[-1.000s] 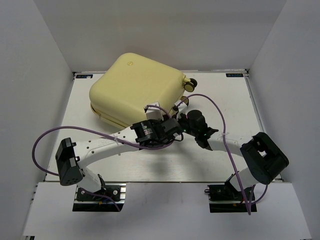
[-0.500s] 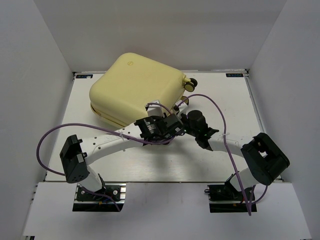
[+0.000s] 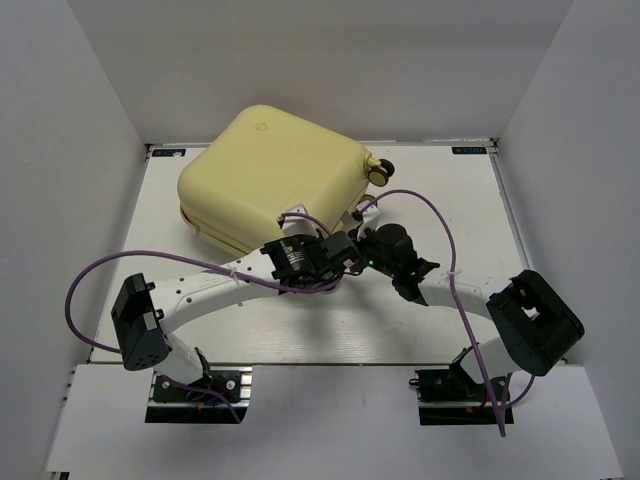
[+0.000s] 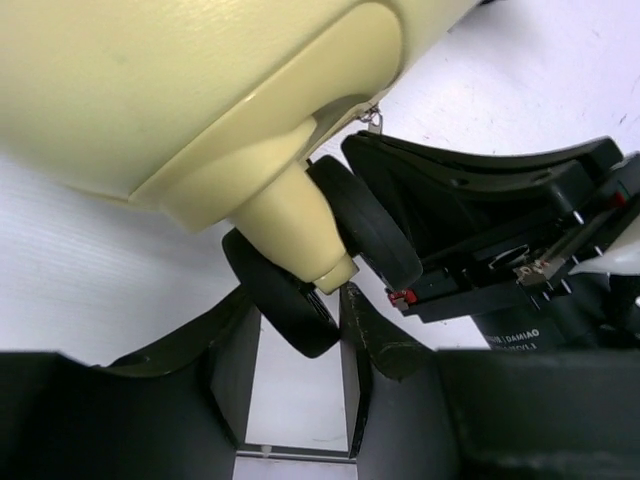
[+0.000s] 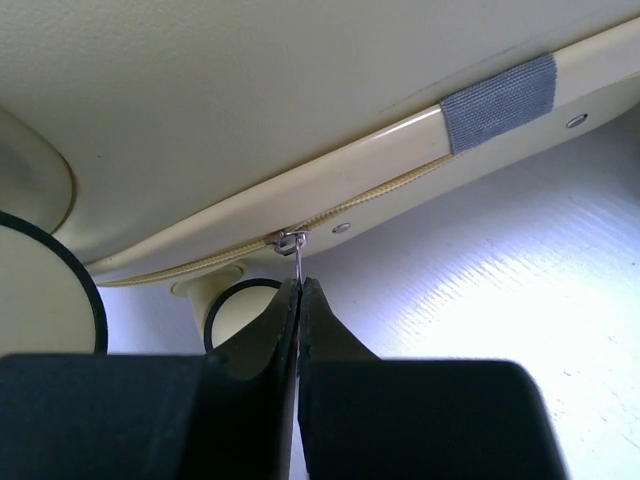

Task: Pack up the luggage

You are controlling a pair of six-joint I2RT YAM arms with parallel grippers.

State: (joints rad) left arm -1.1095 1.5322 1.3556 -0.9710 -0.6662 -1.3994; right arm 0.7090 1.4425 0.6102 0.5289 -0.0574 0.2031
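The luggage (image 3: 270, 170), a closed pale yellow hard-shell suitcase, lies flat at the back of the table. Both grippers meet at its near right corner. My left gripper (image 4: 295, 312) has its jaws round one black corner wheel (image 4: 285, 300), pressed against both sides of it; from above, that gripper (image 3: 342, 250) sits low beside the shell. My right gripper (image 5: 299, 284) is shut on the thin metal zipper pull (image 5: 297, 258) hanging from the slider on the luggage's (image 5: 250, 90) seam. A second wheel (image 4: 365, 225) stands right behind the held one.
The right gripper's black body (image 4: 480, 230) crowds close to the left fingers. Another wheel (image 3: 378, 170) sticks out at the suitcase's far right corner. Purple cables (image 3: 440, 230) loop over both arms. White walls close in the table (image 3: 450, 190) on three sides. A grey tape patch (image 5: 498, 100) marks the seam.
The left gripper's jaws have narrowed onto the wheel, and the left arm's elbow swung right, then back left. The right gripper has stayed shut on the zipper pull, barely moving.
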